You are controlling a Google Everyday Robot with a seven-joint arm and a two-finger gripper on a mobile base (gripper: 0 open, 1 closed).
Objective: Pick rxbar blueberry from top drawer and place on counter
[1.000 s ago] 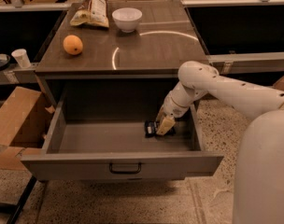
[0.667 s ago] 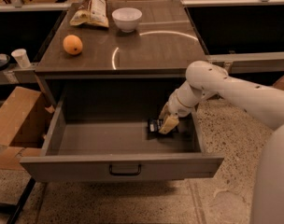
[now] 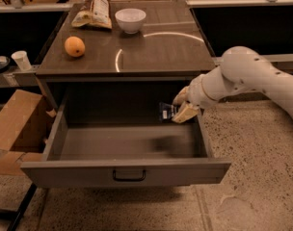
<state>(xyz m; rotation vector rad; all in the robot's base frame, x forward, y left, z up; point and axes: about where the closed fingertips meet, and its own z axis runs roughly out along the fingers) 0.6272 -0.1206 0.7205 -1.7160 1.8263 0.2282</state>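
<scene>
The top drawer (image 3: 127, 171) stands pulled open below the counter (image 3: 151, 49). My gripper (image 3: 181, 109) is at the drawer's right side, lifted above the drawer floor, shut on the rxbar blueberry (image 3: 166, 111), a small dark bar with white print that sticks out to the left of the fingers. The bar hangs in the air in front of the drawer's dark back wall, below the counter's front edge. My white arm reaches in from the right.
On the counter stand an orange (image 3: 74, 46), a white bowl (image 3: 130, 19) and a tan crinkled bag (image 3: 95, 8). A cardboard box (image 3: 14, 129) and a white cup (image 3: 22, 60) are to the left. Speckled floor lies to the right.
My gripper has risen from the drawer floor with the bar held in it, and the arm has lifted and pulled a little to the right.
</scene>
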